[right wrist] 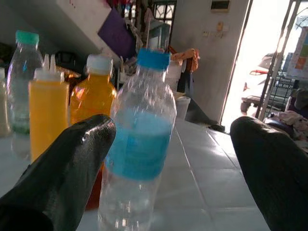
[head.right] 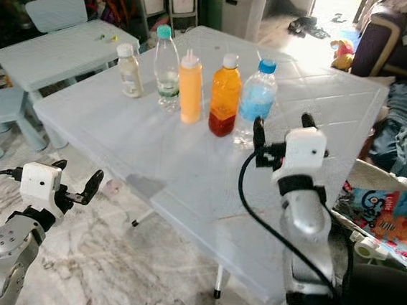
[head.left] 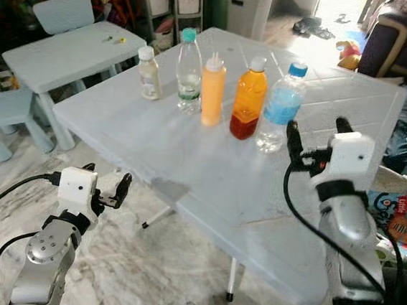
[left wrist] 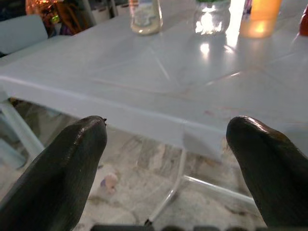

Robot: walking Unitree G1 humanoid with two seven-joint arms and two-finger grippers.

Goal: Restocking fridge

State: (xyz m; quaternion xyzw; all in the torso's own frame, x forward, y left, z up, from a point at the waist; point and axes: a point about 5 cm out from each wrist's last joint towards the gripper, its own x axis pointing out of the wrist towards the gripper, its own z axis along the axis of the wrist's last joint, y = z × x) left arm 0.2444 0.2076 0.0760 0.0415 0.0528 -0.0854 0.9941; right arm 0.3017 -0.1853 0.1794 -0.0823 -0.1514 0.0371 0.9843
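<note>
From the head view, five bottles stand in a row on the pale table (head.left: 207,189), and the right gripper (head.left: 319,135) hovers just beside the blue-capped water bottle (head.left: 280,108), fingers apart, while the left gripper (head.left: 106,185) hangs open beside the table edge. The right wrist view has the water bottle between the spread fingers (right wrist: 72,159), not touched; the left wrist view looks along parted fingers (left wrist: 62,168) at the table's edge

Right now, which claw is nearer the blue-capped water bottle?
Right. The right claw is open just beside the water bottle, above the table; the left claw hangs beside the table's edge.
</note>
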